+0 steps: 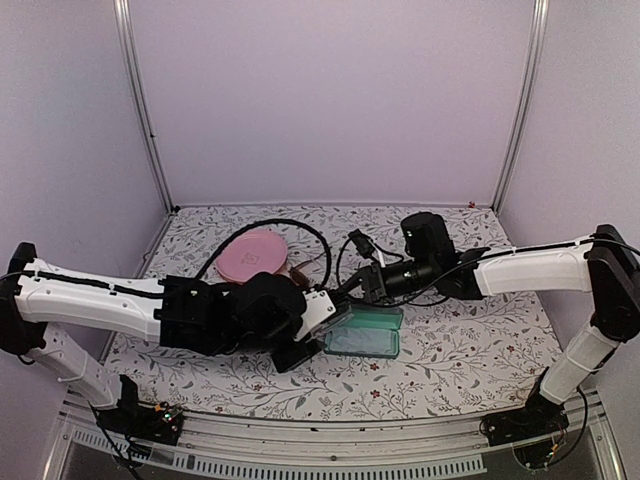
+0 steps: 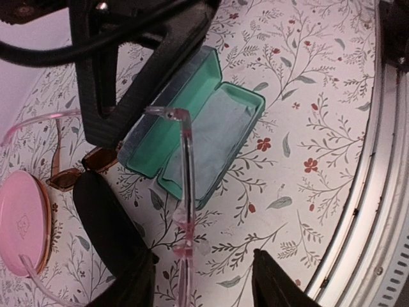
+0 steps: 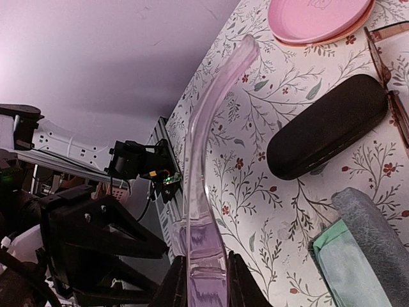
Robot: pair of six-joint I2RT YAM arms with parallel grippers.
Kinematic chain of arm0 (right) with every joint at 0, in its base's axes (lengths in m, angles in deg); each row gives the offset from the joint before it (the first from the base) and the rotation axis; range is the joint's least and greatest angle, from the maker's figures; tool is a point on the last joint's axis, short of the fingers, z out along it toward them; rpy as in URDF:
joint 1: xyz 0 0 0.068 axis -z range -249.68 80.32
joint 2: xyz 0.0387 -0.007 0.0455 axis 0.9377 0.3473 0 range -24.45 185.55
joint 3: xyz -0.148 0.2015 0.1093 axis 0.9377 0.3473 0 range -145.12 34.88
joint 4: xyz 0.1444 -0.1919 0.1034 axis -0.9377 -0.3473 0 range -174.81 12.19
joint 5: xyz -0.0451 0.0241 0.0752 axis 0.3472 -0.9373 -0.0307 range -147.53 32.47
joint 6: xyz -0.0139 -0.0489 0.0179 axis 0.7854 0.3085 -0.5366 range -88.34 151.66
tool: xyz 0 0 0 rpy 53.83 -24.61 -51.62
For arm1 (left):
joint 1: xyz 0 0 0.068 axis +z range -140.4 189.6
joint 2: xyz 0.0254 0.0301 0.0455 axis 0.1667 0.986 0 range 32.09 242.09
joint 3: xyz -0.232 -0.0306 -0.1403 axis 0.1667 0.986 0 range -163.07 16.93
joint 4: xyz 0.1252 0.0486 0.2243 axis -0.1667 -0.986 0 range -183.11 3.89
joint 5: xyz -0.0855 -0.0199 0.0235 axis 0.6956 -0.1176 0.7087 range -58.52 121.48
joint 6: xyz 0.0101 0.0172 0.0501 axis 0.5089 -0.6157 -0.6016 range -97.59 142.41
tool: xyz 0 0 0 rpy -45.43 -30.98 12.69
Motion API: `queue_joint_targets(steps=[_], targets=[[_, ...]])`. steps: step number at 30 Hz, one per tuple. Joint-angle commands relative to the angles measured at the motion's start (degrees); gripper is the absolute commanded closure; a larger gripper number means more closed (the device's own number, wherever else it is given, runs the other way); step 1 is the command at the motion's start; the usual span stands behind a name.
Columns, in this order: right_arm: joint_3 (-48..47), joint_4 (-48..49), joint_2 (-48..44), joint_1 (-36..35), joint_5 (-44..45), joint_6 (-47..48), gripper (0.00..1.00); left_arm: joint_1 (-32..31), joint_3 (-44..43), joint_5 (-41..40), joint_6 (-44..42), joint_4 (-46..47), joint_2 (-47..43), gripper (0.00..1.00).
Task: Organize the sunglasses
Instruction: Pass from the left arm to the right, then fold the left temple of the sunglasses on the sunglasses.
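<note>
pale glasses [image 2: 187,173], nearly see-through, hang above the worktop [image 2: 319,96] close by the open green case [image 2: 217,109]. 1 thin arm is pinched in the right claw [image 3: 203,284], which is closed tight on it. the left claw [image 2: 203,272] stands partly open around the frame and grips nothing that i can see. the brown sunglasses [image 2: 70,176] lie on the worktop beside the black case [image 3: 326,128]. this looks like the step of putting the pale pair into the green case. next, the right claw probably has to lower it onto the lining while the left claw backs clear.
</note>
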Motion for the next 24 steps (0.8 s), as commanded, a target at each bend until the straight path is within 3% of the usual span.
queue_joint_targets(steps=[1, 3, 4, 15, 24], targets=[[1.3, -0.2, -3.2, 1.7, 1.8, 1.2, 1.0, -0.7, 1.0, 0.7, 0.7, 5.5, -1.4, 0.33], [1.7, -0.8, -3.9, 2.1, 2.1, 1.4, 1.0, -0.6, 2.6, 0.6, 1.5, 7.4, -2.7, 0.09], [2.0, -1.0, -4.3, 2.3, 2.4, 1.6, 1.0, -0.4, 3.4, 0.5, 2.0, 8.3, -3.6, 0.02], [5.9, -2.0, -11.0, 6.0, 5.0, 1.5, 1.0, 7.7, 15.8, 5.6, 12.0, 11.3, -19.1, 0.01], [6.3, 0.0, -11.0, 6.2, 2.6, 0.2, 1.0, 15.1, 20.8, 14.9, 8.8, 15.8, -20.9, 0.01]])
